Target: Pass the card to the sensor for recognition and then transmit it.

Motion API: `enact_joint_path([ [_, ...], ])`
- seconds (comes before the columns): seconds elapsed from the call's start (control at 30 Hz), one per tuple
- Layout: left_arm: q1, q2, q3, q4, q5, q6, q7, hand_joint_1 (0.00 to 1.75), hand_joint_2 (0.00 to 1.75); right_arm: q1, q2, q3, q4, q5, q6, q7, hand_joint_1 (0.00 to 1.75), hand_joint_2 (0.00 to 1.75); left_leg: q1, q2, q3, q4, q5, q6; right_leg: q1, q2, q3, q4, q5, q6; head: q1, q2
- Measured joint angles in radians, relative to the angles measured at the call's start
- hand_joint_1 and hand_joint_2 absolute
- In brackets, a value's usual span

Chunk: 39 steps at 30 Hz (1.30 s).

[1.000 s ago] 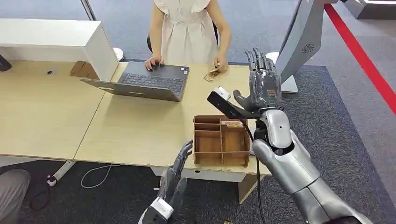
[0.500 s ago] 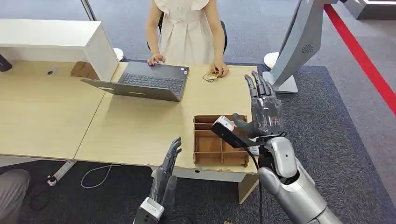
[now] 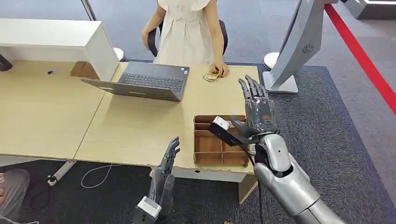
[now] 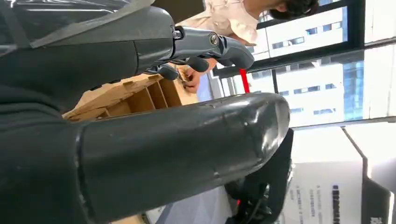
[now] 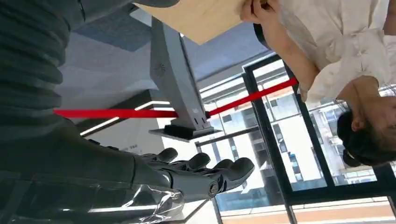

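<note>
We count one wooden tray with several compartments near the front edge of the light table, one open laptop further back, one white box at the far left, and one grey stand on the carpet beyond the table's right end. One person in a pale dress sits across the table, one hand resting on the card, which lies flat on the tabletop beside the laptop, well apart from both robot hands.

We see two robot hands. The right hand is raised over the tray's right side, palm away from the camera, fingers extended upward and slightly apart, thumb out to the side; it holds nothing and touches nothing. The right wrist view shows the same loose spread of its fingers.

The left hand is held up at the table's front edge, fingers straight and lying close together, holding nothing.
</note>
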State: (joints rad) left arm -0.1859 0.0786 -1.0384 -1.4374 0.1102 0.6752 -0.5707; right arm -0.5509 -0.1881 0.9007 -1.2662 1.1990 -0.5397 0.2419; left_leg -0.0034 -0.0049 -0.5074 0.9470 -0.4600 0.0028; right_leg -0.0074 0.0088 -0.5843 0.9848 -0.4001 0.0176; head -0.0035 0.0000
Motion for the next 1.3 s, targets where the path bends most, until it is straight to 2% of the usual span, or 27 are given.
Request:
enact_joint_path([
  [0.37,0.001,-0.001,0.001,0.008,0.022,0.001,-0.033,0.0,0.0,-0.071,0.084,0.038,0.233,-0.063,-0.079,-0.047,0.0,1.75,0.0,0.0,0.0,0.0,0.0,0.0,0.0,0.0,0.0,0.0,0.0,0.0,0.0,0.0],
  [0.6,0.001,-0.003,0.002,0.014,0.028,0.001,-0.047,0.0,0.0,-0.089,0.113,0.048,0.288,-0.076,-0.115,-0.053,0.0,1.75,0.0,0.0,0.001,0.0,0.0,0.0,0.0,0.0,0.0,0.0,0.0,0.0,0.0,0.0],
  [0.7,0.0,-0.005,0.003,0.02,0.03,0.001,-0.053,0.0,0.0,-0.092,0.118,0.049,0.292,-0.035,-0.146,-0.038,0.0,1.75,0.0,0.0,0.001,0.0,0.0,0.0,0.0,0.0,0.0,0.0,0.0,0.0,0.0,0.0],
  [0.8,-0.001,-0.006,0.003,0.027,0.031,0.001,-0.058,0.0,0.0,-0.091,0.117,0.037,0.269,0.043,-0.153,-0.01,0.0,1.75,0.0,0.0,0.001,0.0,0.0,0.0,0.0,0.0,0.0,0.0,0.0,0.0,0.0,0.0],
  [0.93,-0.001,-0.009,0.004,0.036,0.022,0.001,-0.058,0.0,0.0,-0.062,0.109,-0.025,0.146,0.158,-0.158,-0.014,0.0,1.75,0.0,0.0,0.002,0.0,0.0,0.0,0.0,0.0,0.0,0.0,0.0,0.0,0.0,0.0],
  [1.1,0.003,-0.012,0.012,0.043,0.01,0.001,-0.059,0.0,0.0,-0.028,0.086,-0.12,-0.001,0.179,-0.159,-0.018,0.0,1.75,0.0,0.0,0.001,0.0,0.0,0.0,0.0,0.0,0.0,0.0,0.0,0.0,0.0,0.0],
  [1.3,0.012,-0.016,0.031,0.043,-0.016,0.001,-0.044,0.0,0.0,0.002,0.048,-0.156,-0.07,0.18,-0.158,0.043,0.0,1.75,0.0,0.0,0.001,0.0,0.0,0.0,0.0,0.0,0.0,-0.001,0.0,0.0,0.0,0.0],
])
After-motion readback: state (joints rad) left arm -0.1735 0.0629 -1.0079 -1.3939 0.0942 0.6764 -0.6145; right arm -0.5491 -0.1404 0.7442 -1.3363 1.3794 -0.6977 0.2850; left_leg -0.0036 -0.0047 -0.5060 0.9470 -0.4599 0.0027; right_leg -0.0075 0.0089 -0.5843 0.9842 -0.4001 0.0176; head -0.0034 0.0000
